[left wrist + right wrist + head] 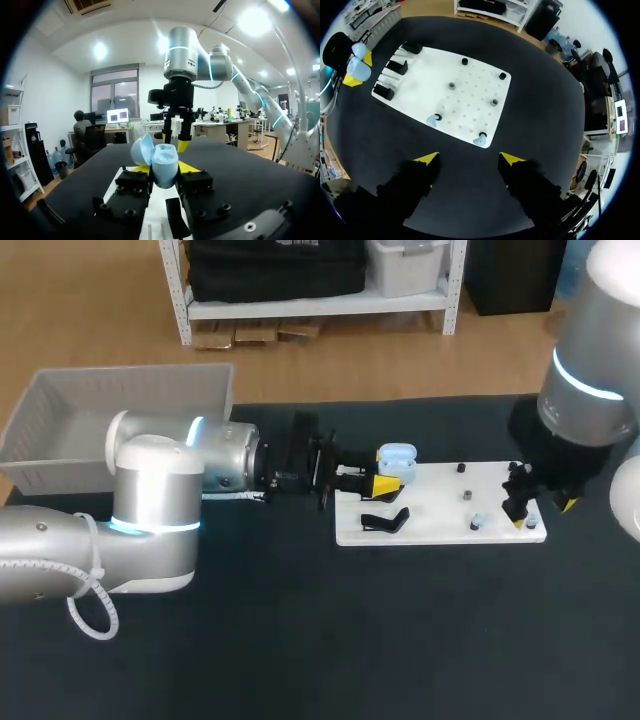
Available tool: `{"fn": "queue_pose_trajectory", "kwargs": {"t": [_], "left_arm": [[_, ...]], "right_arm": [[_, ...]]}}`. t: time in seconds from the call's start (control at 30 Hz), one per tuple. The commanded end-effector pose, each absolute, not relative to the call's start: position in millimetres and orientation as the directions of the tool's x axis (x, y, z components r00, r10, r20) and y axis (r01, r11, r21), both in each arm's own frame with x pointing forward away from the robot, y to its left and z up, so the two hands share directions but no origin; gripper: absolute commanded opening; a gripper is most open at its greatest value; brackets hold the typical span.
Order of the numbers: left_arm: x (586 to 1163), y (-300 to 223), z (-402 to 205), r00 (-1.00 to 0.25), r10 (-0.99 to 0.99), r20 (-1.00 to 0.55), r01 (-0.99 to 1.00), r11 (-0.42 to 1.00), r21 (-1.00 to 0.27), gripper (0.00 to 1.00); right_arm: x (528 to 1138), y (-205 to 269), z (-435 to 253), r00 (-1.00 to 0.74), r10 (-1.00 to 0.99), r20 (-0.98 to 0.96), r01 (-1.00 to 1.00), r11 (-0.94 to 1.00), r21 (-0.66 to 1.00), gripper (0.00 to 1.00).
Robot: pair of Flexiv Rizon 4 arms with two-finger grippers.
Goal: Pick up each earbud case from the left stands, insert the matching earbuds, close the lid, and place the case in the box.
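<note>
Black desk (300,640): my left jaws clench the open earbud case (397,458) for loading; right jaws open above earbuds (432,120).

Pale-blue case (162,167) — open (upright)

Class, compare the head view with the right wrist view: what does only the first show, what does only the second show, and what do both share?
Only the head view: the left arm along its length. Only the right wrist view: the right gripper seen with its fingers plainly apart, holding nothing. Both: the box, the white board, the black stands, an earbud on a peg, and the open case in the left gripper.
</note>
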State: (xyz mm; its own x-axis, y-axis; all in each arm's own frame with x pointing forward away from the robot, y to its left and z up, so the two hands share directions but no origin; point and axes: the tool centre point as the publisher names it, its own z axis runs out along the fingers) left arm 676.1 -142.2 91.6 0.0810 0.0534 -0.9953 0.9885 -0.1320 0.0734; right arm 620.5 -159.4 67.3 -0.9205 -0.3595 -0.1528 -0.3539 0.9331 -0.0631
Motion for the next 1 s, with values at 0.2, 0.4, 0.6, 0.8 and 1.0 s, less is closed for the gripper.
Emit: {"fn": "queue_pose_trajectory", "kwargs": {"t": [0.2,0.4,0.6,0.8,1.0], "left_arm": [[676,-142,90,0.084,0.049,-0.995,0.989,-0.129,0.077,0.00],[676,-142,90,0.084,0.049,-0.995,0.989,-0.129,0.077,0.00],[676,-142,90,0.084,0.049,-0.995,0.989,-0.129,0.077,0.00],[676,-142,90,0.084,0.049,-0.995,0.989,-0.129,0.077,0.00],[676,-142,90,0.084,0.049,-0.995,0.989,-0.129,0.077,0.00]], "right_arm": [[623,-158,51,-0.914,-0.396,-0.092,-0.388,0.917,-0.089,0.71],[631,-160,46,-0.916,-0.393,-0.080,-0.385,0.917,-0.105,0.69],[637,-163,40,-0.924,-0.372,-0.086,-0.363,0.926,-0.102,0.58],[640,-166,33,-0.931,-0.354,-0.084,-0.346,0.933,-0.100,0.46],[642,-169,30,-0.935,-0.342,-0.090,-0.334,0.937,-0.101,0.41]]}}
